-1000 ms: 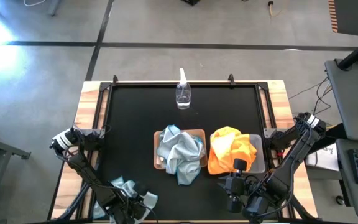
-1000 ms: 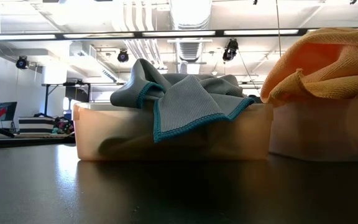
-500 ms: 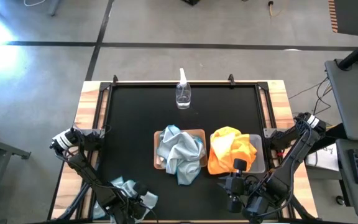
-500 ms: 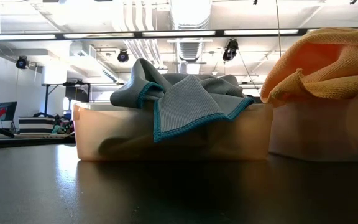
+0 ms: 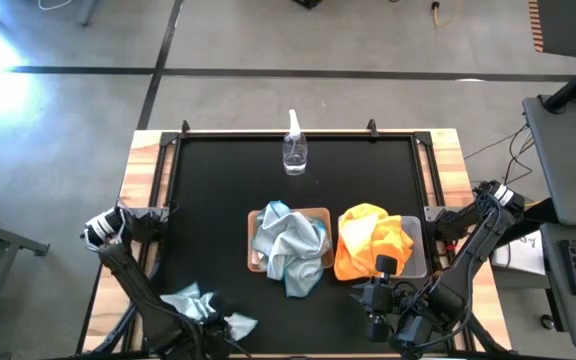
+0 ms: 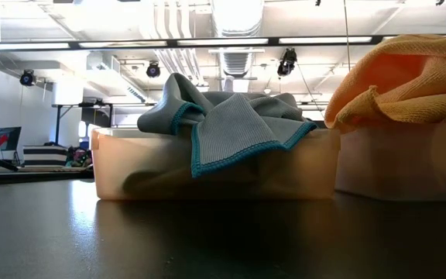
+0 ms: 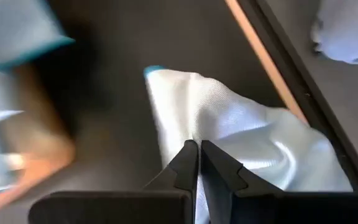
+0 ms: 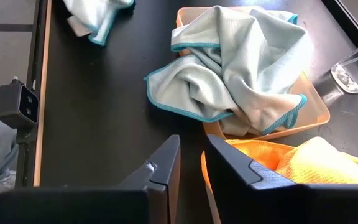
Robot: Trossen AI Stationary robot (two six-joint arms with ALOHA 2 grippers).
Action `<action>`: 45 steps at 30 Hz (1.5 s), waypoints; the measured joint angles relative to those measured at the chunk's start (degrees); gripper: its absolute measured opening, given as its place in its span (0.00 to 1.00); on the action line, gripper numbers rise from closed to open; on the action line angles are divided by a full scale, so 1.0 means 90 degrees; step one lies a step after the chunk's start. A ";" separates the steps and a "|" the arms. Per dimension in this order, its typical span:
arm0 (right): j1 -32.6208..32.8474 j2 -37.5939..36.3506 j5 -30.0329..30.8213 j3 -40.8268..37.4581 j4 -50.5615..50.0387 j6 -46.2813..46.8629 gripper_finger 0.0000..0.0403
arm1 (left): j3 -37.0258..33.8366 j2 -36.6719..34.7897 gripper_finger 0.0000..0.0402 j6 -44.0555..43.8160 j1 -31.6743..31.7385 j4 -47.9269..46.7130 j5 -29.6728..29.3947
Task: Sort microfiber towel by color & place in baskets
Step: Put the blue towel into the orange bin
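At the near edge of the worktop [image 5: 208, 200], on the left side, the left end effector [image 7: 196, 163] is pinched shut on a pale blue-grey cloth [image 5: 190, 301]. The cloth bunches up just beyond the fingers and lies close to the worktop's left rail.

Also at the near edge, on the right, the right end effector [image 8: 190, 163] hangs low with its fingers slightly apart and nothing between them. It sits just in front of the grey basket.

A little further in, near the middle of the worktop, the two baskets stand side by side. The tan-brown basket [image 5: 317, 213] on the left holds a heap of blue-grey cloths [image 5: 288, 243] with teal hems. One corner spills over the near rim. The grey basket [image 5: 417, 247] on the right holds a mound of orange cloths [image 5: 370, 241] that rises above its walls and drapes over the near left corner.

Furthest back, close to the far rail and well apart from the baskets, a small clear spray bottle [image 5: 294, 148] stands upright.
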 joint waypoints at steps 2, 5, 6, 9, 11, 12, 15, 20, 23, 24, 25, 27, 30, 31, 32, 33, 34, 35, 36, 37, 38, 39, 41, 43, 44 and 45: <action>0.0002 0.0000 -0.0002 0.0001 0.0000 0.0000 0.18 | 0.0457 0.0000 0.00 -0.0001 -0.0001 -0.0525 -0.0302; 0.0002 0.0000 0.0000 0.0000 -0.0002 0.0000 0.18 | 0.1113 0.0000 0.00 0.0000 -0.0002 -0.1306 -0.0868; 0.0001 0.0000 -0.0001 0.0000 0.0000 0.0000 0.19 | 0.1311 0.0000 0.00 -0.0001 -0.0003 -0.1554 -0.1083; 0.0001 0.0000 0.0000 0.0000 0.0000 0.0000 0.18 | 0.1857 -0.0002 0.00 -0.0154 -0.0003 -0.2263 -0.1844; 0.0002 0.0000 -0.0002 0.0000 0.0000 0.0000 0.18 | 0.2151 -0.0005 0.00 -0.0382 -0.0003 -0.2722 -0.2422; 0.0000 0.0000 0.0000 0.0000 0.0000 0.0000 0.18 | 0.2278 -0.0005 0.00 -0.0490 -0.0001 -0.2904 -0.2734; 0.0001 0.0000 -0.0002 0.0000 0.0000 -0.0001 0.17 | 0.2597 -0.0005 0.00 -0.0647 0.0022 -0.3349 -0.3747; 0.0000 0.0000 -0.0001 0.0000 0.0000 0.0000 0.18 | 0.3115 -0.0005 0.00 -0.0349 0.0148 -0.3625 -0.4843; 0.0001 0.0000 0.0000 0.0000 -0.0001 0.0000 0.18 | 0.3446 -0.0010 0.00 -0.0178 0.0253 -0.3691 -0.5276; 0.0000 0.0000 0.0000 0.0000 0.0000 0.0000 0.18 | 0.3554 -0.0010 0.00 -0.0171 0.0288 -0.3713 -0.5372; 0.0002 0.0000 0.0000 0.0000 0.0000 0.0000 0.19 | 0.3672 -0.0010 0.00 -0.0170 0.0326 -0.3738 -0.5414; 0.0000 0.0000 0.0000 0.0000 -0.0002 0.0000 0.19 | 0.3885 -0.0012 0.00 -0.0166 0.0382 -0.3810 -0.5456; 0.0002 0.0000 0.0000 0.0000 -0.0002 -0.0002 0.18 | 0.4155 -0.0012 0.00 -0.0165 0.0464 -0.3975 -0.5598; 0.0002 0.0000 0.0000 0.0000 -0.0002 -0.0008 0.17 | 0.4227 -0.0012 0.00 -0.0159 0.0499 -0.3986 -0.5731; 0.0000 0.0000 -0.0001 0.0000 -0.0002 -0.0010 0.17 | 0.4293 -0.0012 0.00 -0.0087 0.0535 -0.3976 -0.5902; 0.0001 0.0000 0.0000 0.0000 -0.0002 -0.0012 0.17 | 0.4360 -0.0017 0.00 0.0048 0.0564 -0.3979 -0.6065; 0.0000 0.0000 0.0000 0.0000 -0.0002 -0.0012 0.17 | 0.4443 -0.0017 0.00 0.0225 0.0597 -0.3977 -0.6213; 0.0001 0.0000 0.0000 0.0000 -0.0002 -0.0012 0.17 | 0.4530 -0.0018 0.00 0.0409 0.0637 -0.3981 -0.6345; 0.0002 0.0000 0.0000 0.0000 -0.0002 -0.0012 0.17 | 0.4617 -0.0022 0.00 0.0576 0.0676 -0.3978 -0.6433; 0.0001 0.0000 0.0000 0.0000 -0.0002 -0.0012 0.17 | 0.4713 -0.0024 0.00 0.0684 0.0720 -0.3980 -0.6521; 0.0001 0.0000 0.0000 0.0000 -0.0002 -0.0012 0.18 | 0.4819 -0.0024 0.00 0.0758 0.0769 -0.3979 -0.6582; 0.0002 0.0000 0.0000 0.0000 0.0000 -0.0010 0.18 | 0.4925 -0.0024 0.00 0.0817 0.0820 -0.3979 -0.6638; 0.0000 0.0000 0.0000 0.0000 0.0000 -0.0007 0.19 | 0.5136 -0.0024 0.00 0.0849 0.0937 -0.3976 -0.6773; 0.0002 0.0000 0.0000 0.0000 0.0000 -0.0010 0.19 | 0.5341 -0.0024 0.00 0.0862 0.1055 -0.3979 -0.6916; 0.0001 0.0000 0.0000 0.0000 0.0000 -0.0010 0.18 | 0.5447 -0.0024 0.00 0.0868 0.1112 -0.3980 -0.6987; 0.0002 0.0000 0.0000 0.0000 0.0000 -0.0012 0.18 | 0.5548 -0.0024 0.00 0.0877 0.1174 -0.3973 -0.7049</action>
